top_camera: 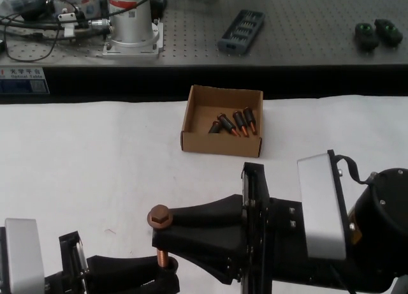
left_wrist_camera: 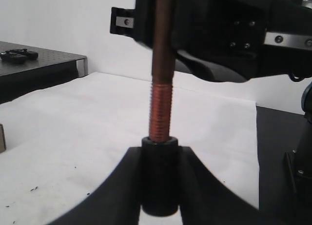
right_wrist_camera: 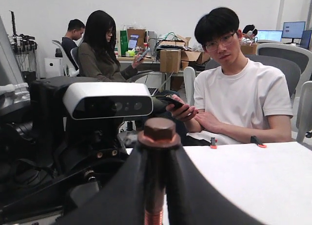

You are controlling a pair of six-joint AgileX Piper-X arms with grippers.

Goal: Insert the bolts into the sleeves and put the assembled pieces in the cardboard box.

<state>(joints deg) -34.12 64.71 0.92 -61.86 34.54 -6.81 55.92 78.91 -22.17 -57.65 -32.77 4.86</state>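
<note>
My right gripper (top_camera: 162, 233) is shut on a copper bolt (top_camera: 160, 219), held upright with its hex head (right_wrist_camera: 157, 131) on top. Directly below, my left gripper (left_wrist_camera: 160, 186) is shut on a black sleeve (left_wrist_camera: 160, 178), also upright. The bolt's threaded end (left_wrist_camera: 161, 112) enters the sleeve's top opening. Both grippers meet low at the front of the white table (top_camera: 83, 173). Farther back in the middle stands the cardboard box (top_camera: 190, 118), holding several assembled bolt-and-sleeve pieces (top_camera: 236, 123).
Behind the table runs a dark perforated bench with a metal post (top_camera: 131, 20), a black ribbed block (top_camera: 241, 30) and two small black parts (top_camera: 377, 34). White table surface lies open to the left and right of the box.
</note>
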